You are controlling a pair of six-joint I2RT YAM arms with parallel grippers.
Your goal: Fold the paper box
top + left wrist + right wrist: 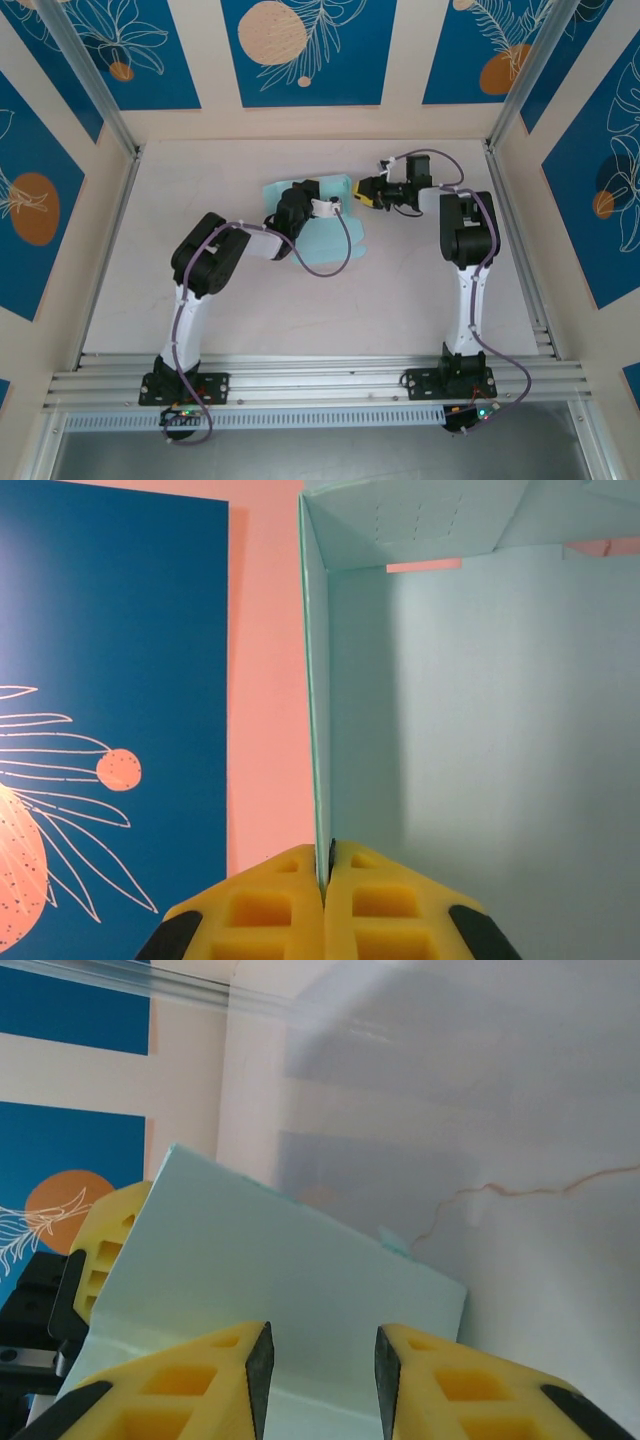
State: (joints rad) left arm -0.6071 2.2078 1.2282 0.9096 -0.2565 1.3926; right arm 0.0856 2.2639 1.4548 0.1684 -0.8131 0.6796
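Left gripper (325,868) tight on paper box (480,730), right gripper (320,1350) agape; pale tabletop (300,315), blue floral walls (345,70).

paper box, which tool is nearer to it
Left. The left tool is shut on a panel edge of the paper box; the right tool is open at the box's right side, not gripping it.

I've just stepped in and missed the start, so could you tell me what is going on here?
Two robot arms are folding a pale light-blue thin card box at the middle of the white table. The left gripper is shut on the edge of an upright wall of the card, with a flap bent over above it. The right gripper is open, close to a flat panel of the same card without clamping it. The box is only partly formed.
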